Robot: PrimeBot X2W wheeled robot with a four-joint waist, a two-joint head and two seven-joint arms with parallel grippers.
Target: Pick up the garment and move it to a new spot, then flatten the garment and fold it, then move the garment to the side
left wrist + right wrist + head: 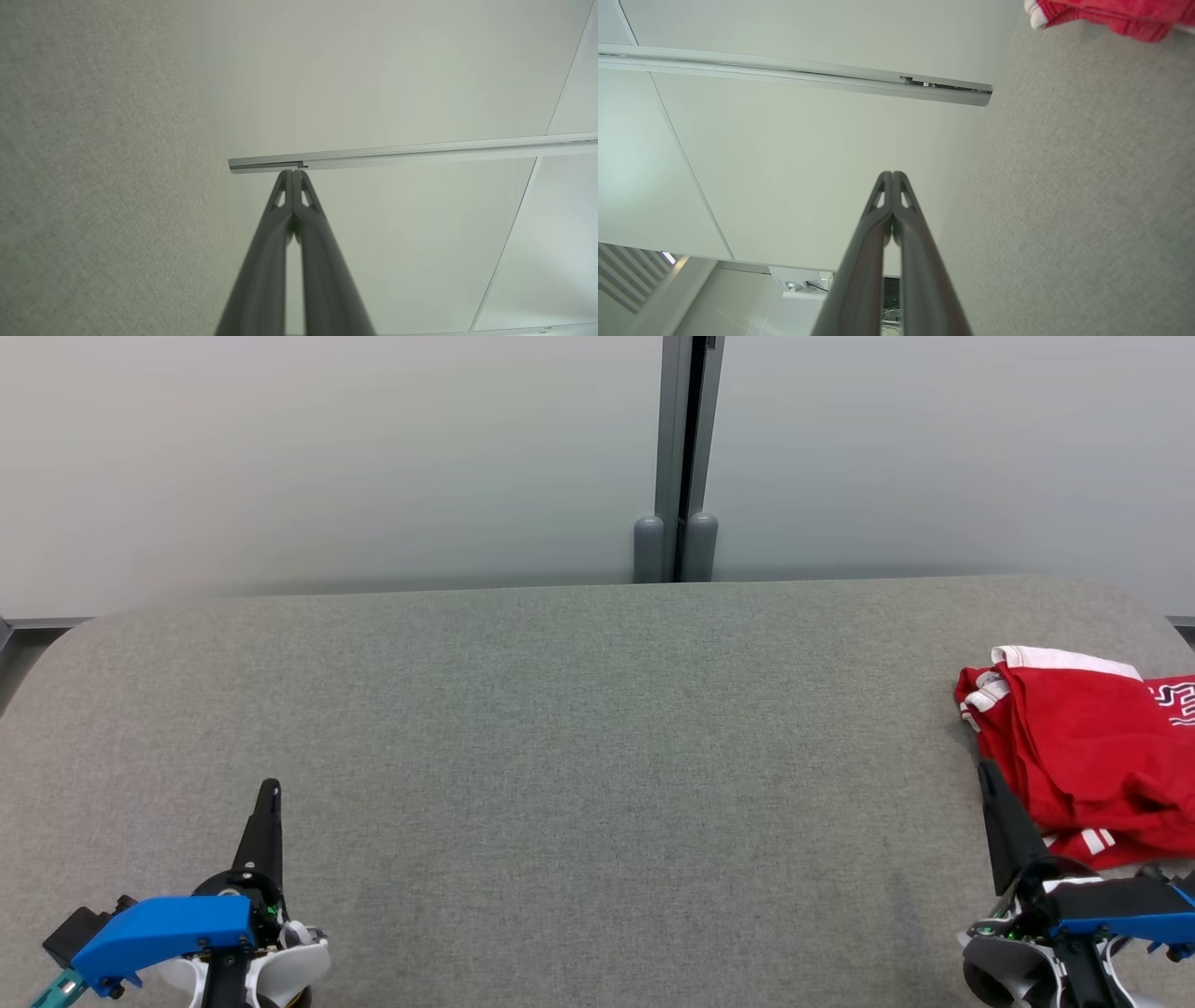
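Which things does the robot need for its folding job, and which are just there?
For the job:
- red shirt, heaped at the table's right end
- right claw, shut, just beside the shirt
- left claw, shut, far from the shirt
- grey table, where the folding happens

Just there:
- pale wall
- grey post behind the table

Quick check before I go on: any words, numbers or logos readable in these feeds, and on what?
White print on the red garment, at the head view's right edge: cut off by the frame, too partial to read.
No other text: none on the grey fabric table top, none on the wall panels.
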